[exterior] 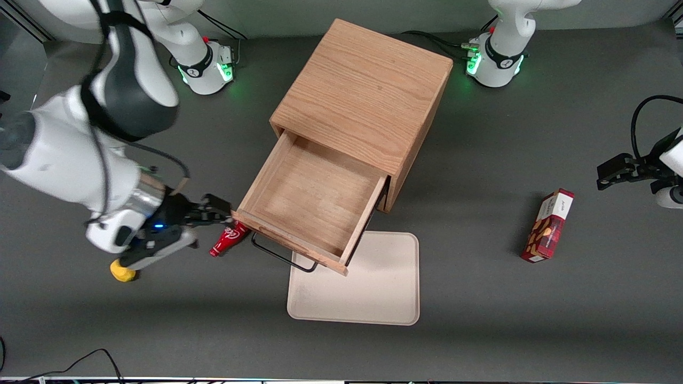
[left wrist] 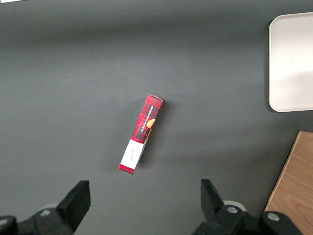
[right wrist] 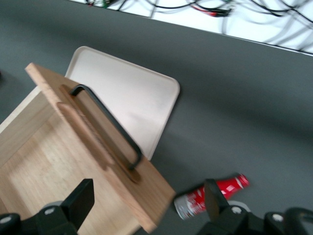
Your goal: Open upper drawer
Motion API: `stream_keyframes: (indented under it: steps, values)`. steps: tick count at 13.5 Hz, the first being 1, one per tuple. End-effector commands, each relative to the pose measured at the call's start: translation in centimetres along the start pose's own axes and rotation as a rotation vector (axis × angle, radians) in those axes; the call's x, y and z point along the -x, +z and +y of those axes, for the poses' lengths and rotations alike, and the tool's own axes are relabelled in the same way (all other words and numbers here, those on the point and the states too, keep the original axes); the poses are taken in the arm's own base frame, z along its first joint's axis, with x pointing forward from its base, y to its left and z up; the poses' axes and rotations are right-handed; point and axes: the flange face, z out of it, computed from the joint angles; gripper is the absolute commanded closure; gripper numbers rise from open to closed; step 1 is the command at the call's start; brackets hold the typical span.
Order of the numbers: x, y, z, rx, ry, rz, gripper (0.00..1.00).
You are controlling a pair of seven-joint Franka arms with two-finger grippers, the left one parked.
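Red snack box (left wrist: 141,134) flat on dark table (left wrist: 73,88), beige tray (left wrist: 292,61) nearby.

Upper drawer (exterior: 315,205) stands pulled out over the tray (exterior: 373,298); gripper (exterior: 227,209), fingers spread, sits at its corner; red can (exterior: 228,240) lies just beneath; surface (exterior: 160,320) toward six o'clock unobstructed.

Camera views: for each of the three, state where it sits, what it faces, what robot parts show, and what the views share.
Front view: high above the table, looking down on the pulled-out light-oak upper drawer with its thin black bar handle; both arms show, the open gripper beside the drawer's corner.
Right wrist view: on the working arm, facing that drawer's handle, the beige tray and the red can; fingers show.
Left wrist view: looking down on the red snack box; parked fingers show.
Shared: the tray appears in all three.
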Motion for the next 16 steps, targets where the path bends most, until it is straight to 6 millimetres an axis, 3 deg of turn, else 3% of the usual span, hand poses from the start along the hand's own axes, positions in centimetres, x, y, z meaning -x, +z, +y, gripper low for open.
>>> stream_keyframes:
  steps: [1,5,9,12,14,16]
  values:
    - [1.7,-3.2,1.8,0.032,0.117,-0.015,0.0]
    - [3.7,-5.8,3.5,0.233,0.354,0.011,0.0]
    - [6.0,-4.9,7.1,0.323,0.478,-0.019,0.0]
    - [7.1,-4.1,7.9,0.333,0.58,-0.046,0.0]
    - [7.2,-4.5,9.9,0.334,0.598,-0.045,0.0]
    - [7.1,-4.6,10.2,0.334,0.599,-0.043,0.0]
